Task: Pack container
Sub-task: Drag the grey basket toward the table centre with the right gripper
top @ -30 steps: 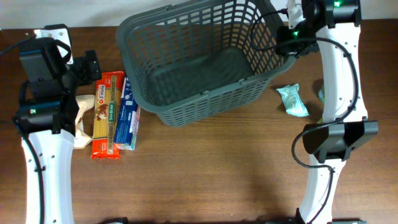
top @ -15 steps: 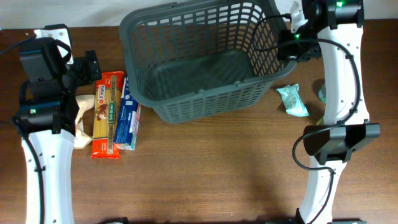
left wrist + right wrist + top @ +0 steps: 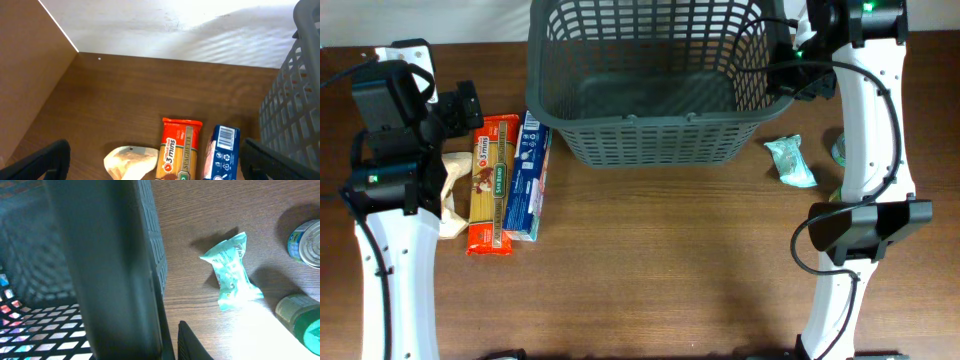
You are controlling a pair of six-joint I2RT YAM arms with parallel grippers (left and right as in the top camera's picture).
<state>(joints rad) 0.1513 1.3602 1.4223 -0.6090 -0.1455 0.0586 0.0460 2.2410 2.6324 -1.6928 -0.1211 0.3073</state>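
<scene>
The large dark grey lattice-sided plastic shopping basket (image 3: 650, 140) sits top centre, its far rim cut by the frame edge. The right gripper (image 3: 790, 65) clamps its right wall. A crumpled teal pouch (image 3: 790, 162) lies near its lower-right corner (apart), and a blue box (image 3: 525, 180) lies just beside its lower-left corner. The left gripper (image 3: 465, 105) gapes wide at upper left. Open brown wooden table (image 3: 650, 270) spreads below.

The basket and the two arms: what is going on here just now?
The right gripper is clamped on the right wall of the empty basket. In the last second it has swung the basket from skewed to square at the far edge of the table. The left gripper hangs open near the spaghetti pack and blue box, holding nothing. A teal packet lies right of the basket. Nothing is packed yet.
</scene>
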